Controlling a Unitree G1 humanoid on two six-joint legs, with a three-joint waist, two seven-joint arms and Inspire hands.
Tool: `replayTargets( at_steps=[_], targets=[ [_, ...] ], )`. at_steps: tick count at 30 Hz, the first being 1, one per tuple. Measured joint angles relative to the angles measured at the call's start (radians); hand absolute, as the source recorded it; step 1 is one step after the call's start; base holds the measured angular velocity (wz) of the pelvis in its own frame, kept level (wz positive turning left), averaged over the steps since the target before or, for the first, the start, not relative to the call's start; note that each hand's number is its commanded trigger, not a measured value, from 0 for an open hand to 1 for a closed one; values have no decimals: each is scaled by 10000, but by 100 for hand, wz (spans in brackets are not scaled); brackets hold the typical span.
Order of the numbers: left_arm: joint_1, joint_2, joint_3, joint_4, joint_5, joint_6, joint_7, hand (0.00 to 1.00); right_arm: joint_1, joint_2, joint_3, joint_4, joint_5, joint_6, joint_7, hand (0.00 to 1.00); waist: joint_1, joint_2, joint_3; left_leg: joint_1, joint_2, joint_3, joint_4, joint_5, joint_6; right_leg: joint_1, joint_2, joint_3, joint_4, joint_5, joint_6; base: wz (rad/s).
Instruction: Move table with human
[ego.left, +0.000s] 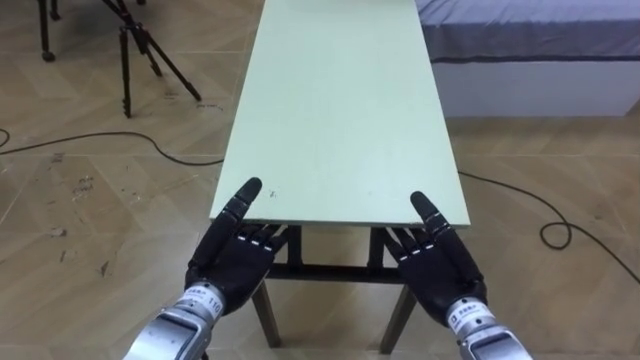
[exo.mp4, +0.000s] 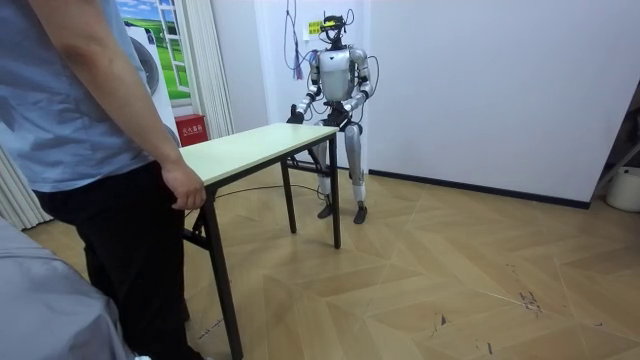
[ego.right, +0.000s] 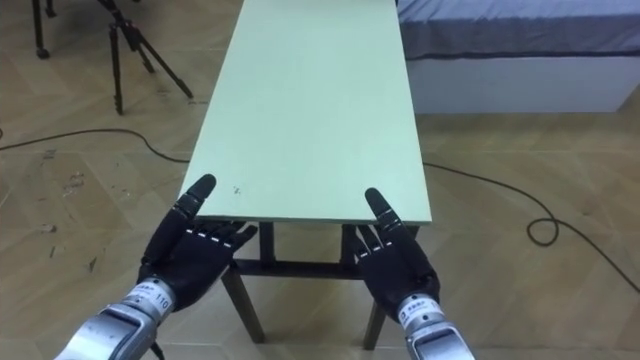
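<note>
About to grip the near short end of the long pale-green rectangular table with dark metal legs (ego.left: 340, 110). It runs away from me toward 12 o'clock, and in the room view its feet look to be on the wood-pattern parquet floor (ego.left: 80, 230).

- Left hand (ego.left: 235, 255), at 7 o'clock: thumb is raised above the board and the fingers are open by the edge, so the board is not yet pinched between them. Fingertips are in view.
- Right hand (ego.left: 435, 262), at 5 o'clock: same open pose, thumb above the board and fingers by the edge. Both hands sit just inside the corners and look level with each other.
- Far end: a person (exo.mp4: 90, 130) in a blue shirt and dark trousers stands there, and the person's hand (exo.mp4: 185, 190) is curled over that end's edge.
- Around the table: black tripod (ego.left: 150, 55) at 11 o'clock and a bed with a grey cover (ego.left: 530, 25) at 1 o'clock, close beside the table's far right corner. A black cable (ego.left: 120, 140) loops over the floor at 9 o'clock.

Step in hand, as I judge it: hold not yet secured at my end, lift not yet begun. The next move calls for bringing my hands onto the edge and gripping it, then raising my end evenly with the person's, keeping the board level. After that I should step in time with them and mind the bed and the cable.
</note>
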Motion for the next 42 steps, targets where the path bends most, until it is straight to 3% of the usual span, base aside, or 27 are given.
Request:
replayTargets(
  at_steps=[4, 8, 18, 19, 20, 21, 28, 33, 37, 42],
  targets=[
    [-1, -7, 3, -1, 4, -20, 21, 0, -1, 41, -1, -3, 93, -46, -9, 0, 1, 0, -2, -16, -3, 2, 2, 0, 0, -30, 2, 22, 18, 0, 0, 0],
    [-16, -272, 15, -1, 32, -235, 125, 0, -11, 61, 0, -67, 352, -130, -146, 0, 42, 2, -5, -51, -4, 14, 19, 0, 0, -77, -5, 31, 54, 0, -1, 0],
    [-61, -640, 13, 11, 107, -659, 140, 0, -91, 440, 266, -74, 807, -858, -246, 0, 45, 2, -4, -162, -5, -6, 59, 0, 0, -227, -21, 20, 172, 13, -20, 0],
    [-61, -645, 14, 10, 107, -680, 140, 30, -96, 441, 336, -75, 862, -944, -247, 0, 46, 2, -4, -162, -4, -7, 59, 0, 1, -237, -24, 23, 173, 13, -20, 0],
    [-61, -653, 14, 10, 108, -710, 140, 59, -101, 444, 432, -77, 963, -1062, -246, 40, 46, 2, -4, -162, -3, -7, 59, 0, 1, -240, -40, 25, 172, 13, -20, 0],
    [-62, -659, 13, 10, 107, -722, 140, 100, -102, 462, 450, -80, 1050, -1109, -246, 100, 46, 2, -4, -165, -3, -8, 59, 0, 1, -242, -78, 21, 176, 13, -21, 0],
    [-62, -688, -67, 147, 340, -903, 476, 100, -105, 446, 820, -45, 1123, -1459, -500, 100, 49, 10, 5, -195, -8, -21, 55, 0, 1, -258, -19, 10, 187, 18, -26, 0],
    [-67, -699, -68, 568, 955, -1109, 700, 100, -108, 460, 1205, 42, 1141, -1455, -1281, 100, 70, 56, 117, -407, -10, -100, 28, -1, 0, -404, -28, -95, 142, 20, -27, 2],
    [-73, -775, -55, 607, 1137, -1446, 1271, 100, -103, 436, 1510, 2, 1133, -1387, -1340, 100, 9, 31, 137, -390, -15, -102, 1, -3, 0, -395, -18, -75, 58, 15, -18, -9],
    [-87, -870, -101, 607, 1316, -1480, 1372, 100, -130, 370, 1522, 2, 1086, -1456, -1377, 100, -12, 22, 147, -368, -12, -105, -34, -11, 11, -351, -12, -55, 3, 13, -16, 1]
  ],
)
